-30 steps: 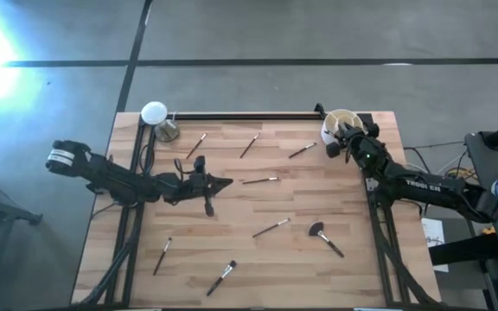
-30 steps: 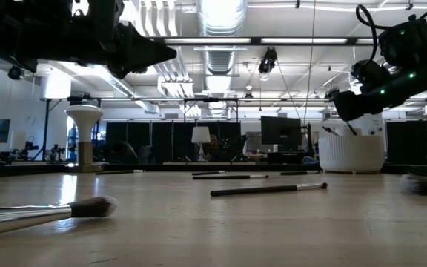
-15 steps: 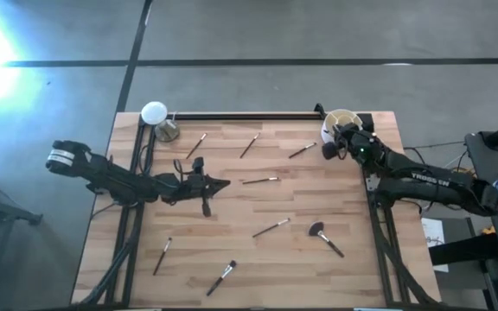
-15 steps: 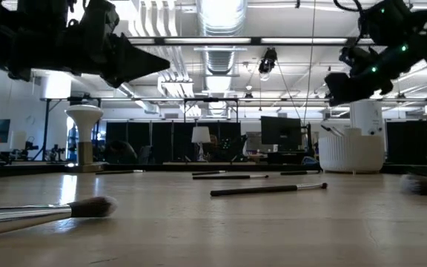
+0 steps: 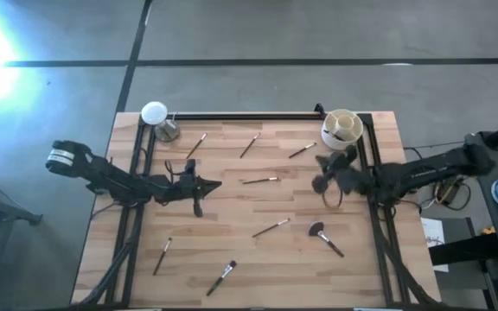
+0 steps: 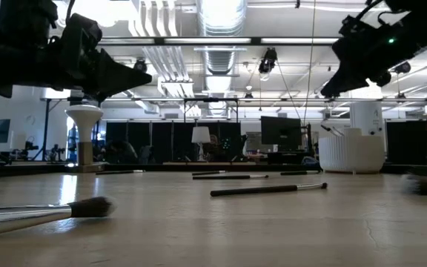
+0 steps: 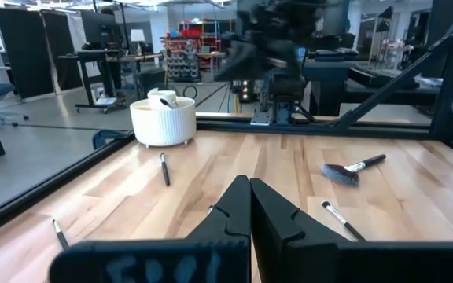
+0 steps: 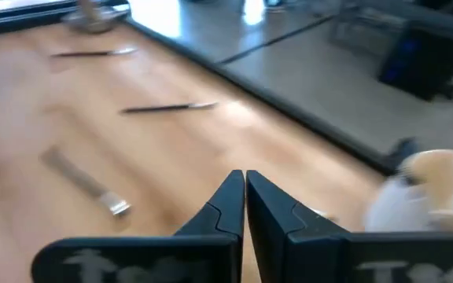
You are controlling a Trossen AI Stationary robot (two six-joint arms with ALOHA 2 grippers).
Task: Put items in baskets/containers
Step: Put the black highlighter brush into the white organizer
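Note:
Several thin makeup brushes lie flat on the wooden table [image 5: 232, 207], among them [image 5: 259, 180], [image 5: 271, 228] and a fluffy-headed one [image 5: 325, 238]. The cream-white cup [image 5: 341, 128] stands at the far right corner with a brush head showing inside it [image 7: 166, 101]. My left gripper [image 5: 219, 183] hangs shut and empty over the table's left middle, pointing toward the right edge. My right gripper [image 5: 321, 173] is shut and empty, above the table just on the near side of the cup, blurred in the high view. Its shut fingers [image 8: 244, 179] show in its wrist view.
A flat white disc on a brass-coloured stand [image 5: 156, 117] stands at the far left corner. A black rail [image 5: 240, 116] runs along the far edge. More brushes lie near the front edge [image 5: 221, 277], [image 5: 162, 256] and along the far side [image 5: 196, 144], [image 5: 250, 145], [image 5: 302, 150].
My right gripper has swung away from the cup toward the table's near edge, risen a little and turned. My left gripper has drawn back toward the left edge and sunk a little. The brushes on the table have stayed where they were.

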